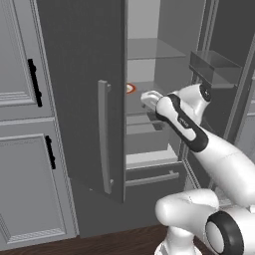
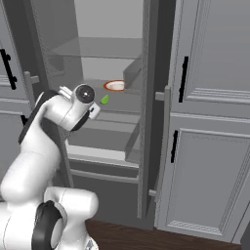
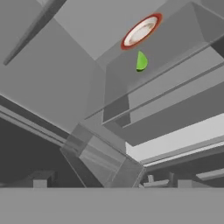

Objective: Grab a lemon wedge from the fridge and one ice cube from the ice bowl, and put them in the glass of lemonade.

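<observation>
One lemon wedge sits alone on a middle shelf of the open fridge, just in front of an orange-rimmed white plate. The gripper hangs at the fridge's mouth, jaws spread wide and empty, with the wedge ahead of it and deeper in, well apart from the fingertips. In the hand view the wedge stands upright, pointed end up; reaching it likely means pushing straight inward over the shelf edge.

Kitchen: open fridge between panelled cabinets.
</observation>
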Robot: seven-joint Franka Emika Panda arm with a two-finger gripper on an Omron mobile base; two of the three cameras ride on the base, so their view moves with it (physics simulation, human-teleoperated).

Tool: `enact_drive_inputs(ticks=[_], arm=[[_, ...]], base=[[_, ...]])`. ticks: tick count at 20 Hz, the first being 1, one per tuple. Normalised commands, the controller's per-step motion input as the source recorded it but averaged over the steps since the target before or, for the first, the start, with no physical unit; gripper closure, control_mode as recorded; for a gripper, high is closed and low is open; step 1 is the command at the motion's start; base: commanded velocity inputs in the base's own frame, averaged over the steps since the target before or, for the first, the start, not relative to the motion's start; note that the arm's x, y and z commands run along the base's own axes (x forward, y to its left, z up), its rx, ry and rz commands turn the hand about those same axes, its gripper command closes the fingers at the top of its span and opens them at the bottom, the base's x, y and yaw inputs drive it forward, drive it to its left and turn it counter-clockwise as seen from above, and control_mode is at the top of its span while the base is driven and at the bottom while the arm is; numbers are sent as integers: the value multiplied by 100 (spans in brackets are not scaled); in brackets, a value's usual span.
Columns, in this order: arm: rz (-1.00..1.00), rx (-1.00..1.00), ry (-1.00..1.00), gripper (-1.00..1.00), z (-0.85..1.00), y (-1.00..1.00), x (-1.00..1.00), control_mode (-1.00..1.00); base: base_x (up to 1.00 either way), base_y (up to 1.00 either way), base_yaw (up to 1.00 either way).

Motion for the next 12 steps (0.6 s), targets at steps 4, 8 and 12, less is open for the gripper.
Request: enact_drive_inputs(ticks=[4, 8, 12], arm=[[0, 0, 2, -100, -9, 23, 66, -100], [1, 0, 7, -100, -5, 0, 55, -100], [12, 2, 15, -100, -16, 25, 41, -100]], base=[[0, 0, 0], [0, 0, 0], [0, 0, 0]])
